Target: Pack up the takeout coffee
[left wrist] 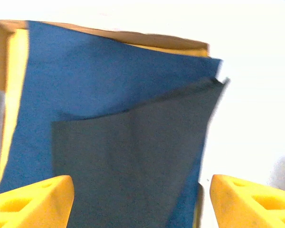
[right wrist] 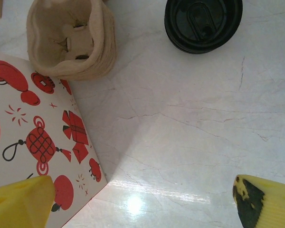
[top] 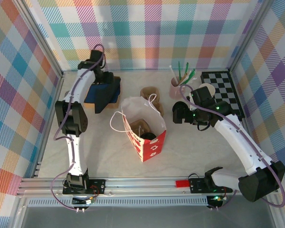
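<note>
R gripper (right wrist: 142, 204) spread wide, holding nothing; takeout coffee (right wrist: 203, 21) stands on the table (right wrist: 190, 142) at 1 o'clock, well apart from my fingers.
Coffee is upright, long axis vertical, black lid pointing straight up at my wrist cam, so the banded body is hidden under it. Pulp carrier (right wrist: 71, 40) at 11, just beside the red-print paper bag (right wrist: 33, 137) at 9. Top cam adds: bag mouth open upward mid-table, pink straw cup (top: 176, 86) at 12 from my R gripper. L gripper (left wrist: 142, 202) fingers also apart, nothing in them; blue sheets (left wrist: 109, 95) at 12, nearer one darker & blurred.
</note>
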